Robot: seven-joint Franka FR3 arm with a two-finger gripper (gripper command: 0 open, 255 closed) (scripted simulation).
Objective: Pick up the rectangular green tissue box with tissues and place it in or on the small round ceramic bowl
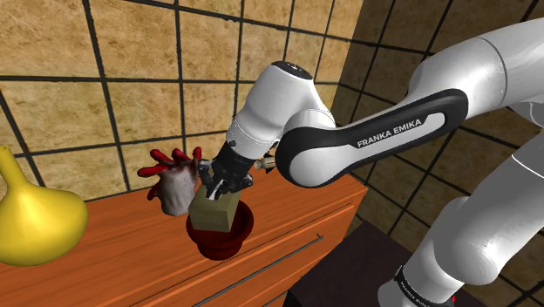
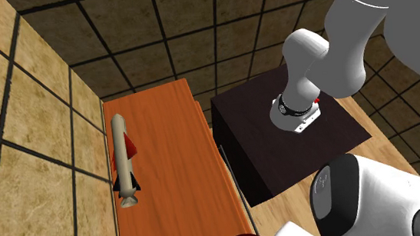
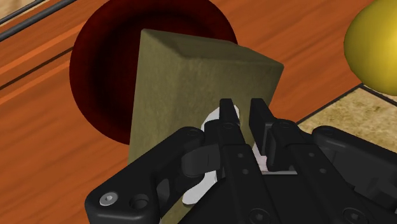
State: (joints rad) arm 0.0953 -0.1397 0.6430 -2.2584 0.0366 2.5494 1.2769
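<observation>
Wrist view: the black fingers point(image 3: 226, 113) of the gripper point(image 3: 242, 109) stand a narrow gap apart, pinching the top of the olive-green tissue box point(image 3: 191, 76) beside its white tissue point(image 3: 214, 122). The box hangs tilted directly over the dark red bowl point(image 3: 95, 70), and in the shoulder view its lower end sits at or just inside the rim. Likely failures: the box looks about as wide as the bowl, so on release it may tip off the rim onto the wooden top point(image 1: 122, 253). The narrow pinch may also slip. A red-and-white glove point(image 1: 174, 180) lies just beside the bowl.
</observation>
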